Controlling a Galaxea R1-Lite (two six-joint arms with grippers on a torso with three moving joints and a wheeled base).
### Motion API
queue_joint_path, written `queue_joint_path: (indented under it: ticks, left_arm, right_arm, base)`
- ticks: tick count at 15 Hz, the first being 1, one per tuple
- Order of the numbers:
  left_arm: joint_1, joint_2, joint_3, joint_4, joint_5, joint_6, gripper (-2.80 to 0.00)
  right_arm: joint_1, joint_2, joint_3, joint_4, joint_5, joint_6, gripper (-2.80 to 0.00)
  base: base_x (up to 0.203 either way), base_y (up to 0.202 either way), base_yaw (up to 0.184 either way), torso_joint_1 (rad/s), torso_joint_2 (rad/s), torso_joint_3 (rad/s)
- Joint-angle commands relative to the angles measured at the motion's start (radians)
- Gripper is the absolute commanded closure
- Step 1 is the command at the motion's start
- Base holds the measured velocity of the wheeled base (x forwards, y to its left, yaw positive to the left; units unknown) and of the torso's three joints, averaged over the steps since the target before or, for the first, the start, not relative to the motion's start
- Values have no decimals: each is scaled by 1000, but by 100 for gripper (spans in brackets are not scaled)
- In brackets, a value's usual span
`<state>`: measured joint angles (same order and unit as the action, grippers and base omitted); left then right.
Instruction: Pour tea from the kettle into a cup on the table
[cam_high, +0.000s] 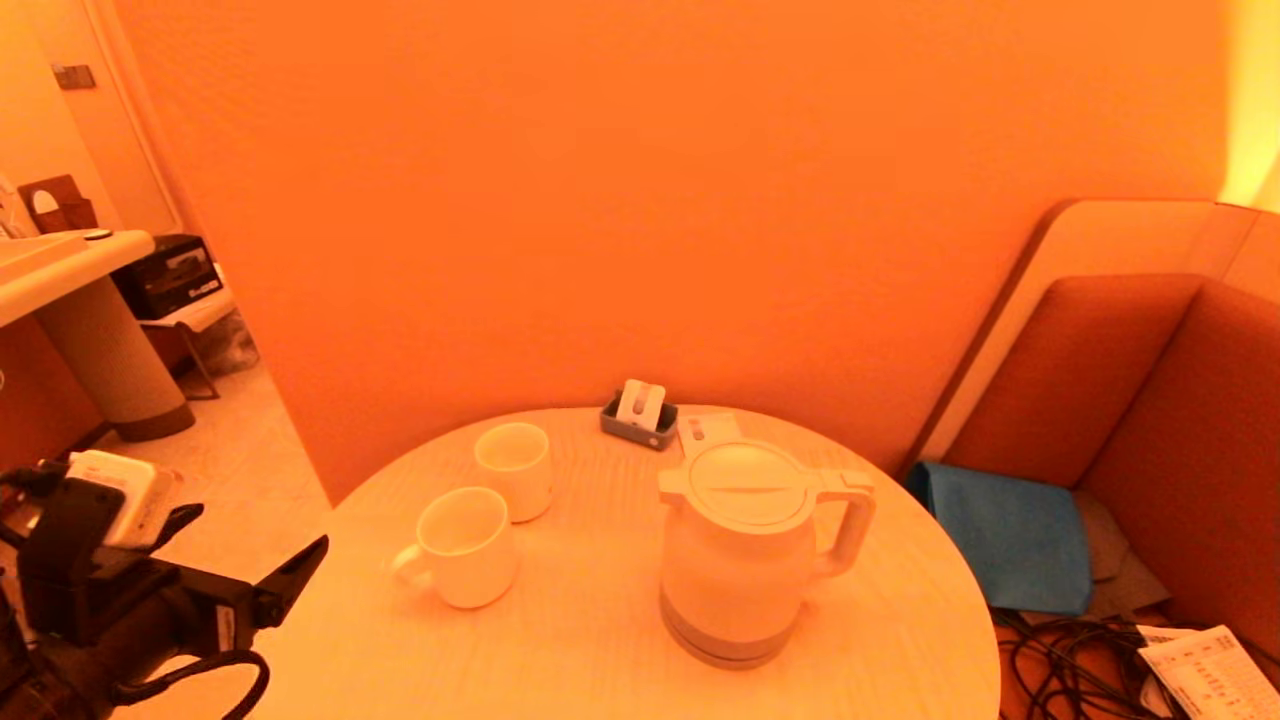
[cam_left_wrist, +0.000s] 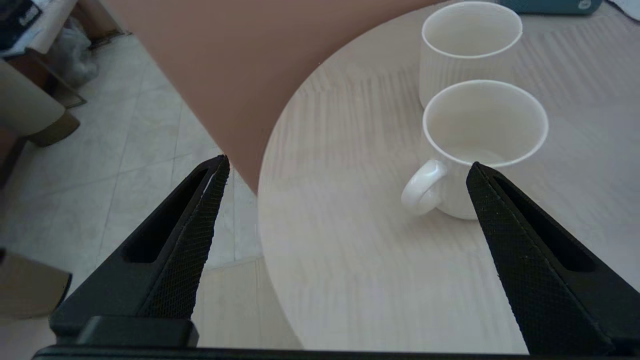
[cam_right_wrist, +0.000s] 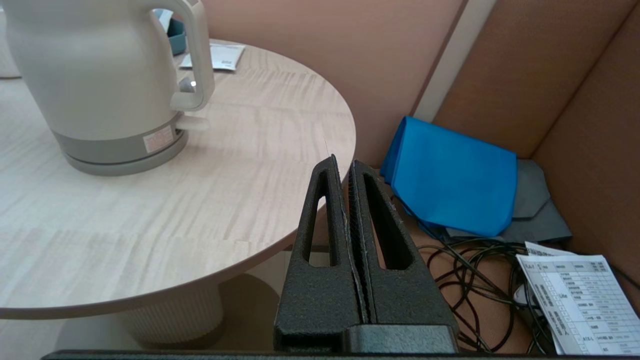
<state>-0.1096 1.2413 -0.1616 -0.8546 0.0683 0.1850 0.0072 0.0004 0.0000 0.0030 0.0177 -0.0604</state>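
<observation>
The white kettle (cam_high: 740, 550) stands upright on the right half of the round pale-wood table (cam_high: 600, 640), its loop handle turned to the right. The small handleless cup (cam_high: 514, 470) stands left of centre, farther back than a wider handled mug (cam_high: 462, 547). My left gripper (cam_high: 240, 565) hovers off the table's left edge, open and empty; in its wrist view the gripper (cam_left_wrist: 348, 162) faces the mug (cam_left_wrist: 482, 145), with the cup (cam_left_wrist: 467, 50) beyond. My right gripper (cam_right_wrist: 345, 162) is shut on nothing, well above table height by the table's right edge, with the kettle (cam_right_wrist: 100, 85) ahead. It is outside the head view.
A grey holder with white packets (cam_high: 640, 410) and a flat sachet (cam_high: 705, 430) lie at the table's back edge by the wall. On the bench to the right are a blue cloth (cam_high: 1010, 530), tangled black cables (cam_high: 1070, 660) and a printed sheet (cam_high: 1210, 670).
</observation>
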Motion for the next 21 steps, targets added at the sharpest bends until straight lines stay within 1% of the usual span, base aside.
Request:
queue_joint_path:
  ticks: [1,2,3,5,6,7,8,13,21]
  left_arm:
    - [0,-183,-120,386,7,-25,-280]
    - [0,-213,-206,497,14,-80,-280]
    - [0,-242,-253,541,33,-123,-280]
    - [-10,-325,-258,589,83,-146,-280]
    - [-12,-359,-258,631,110,-150,-280]
    - [-14,-389,-254,679,161,-155,-280]
    - [-14,-412,-237,696,175,-155,-280]
    - [-15,-517,-164,717,185,-158,-280]
    - [-13,-795,-129,932,182,-149,-280]
  right_arm:
    - [0,0,0,0,0,-1,0]
    - [0,0,0,0,1,-1,0]
    - [0,0,0,0,1,-1,0]
    - [0,0,0,0,-1,-1,0]
    - [0,0,0,0,0,-1,0]
    - [0,0,0,0,0,-1,0]
    - [0,0,0,0,1,-1,0]
    - [0,0,0,0,1,-1,0]
    - [0,0,0,0,0,-1,0]
  base:
    - [0,0,0,0,0,0]
    - [0,0,0,0,0,0]
    - [0,0,0,0,0,0]
    - [0,0,0,0,0,0]
    - [0,0,0,0,0,0]
    - [0,0,0,0,0,0]
    - [0,0,0,0,0,0]
    - [0,0,0,0,0,0]
    - [0,0,0,0,0,0]
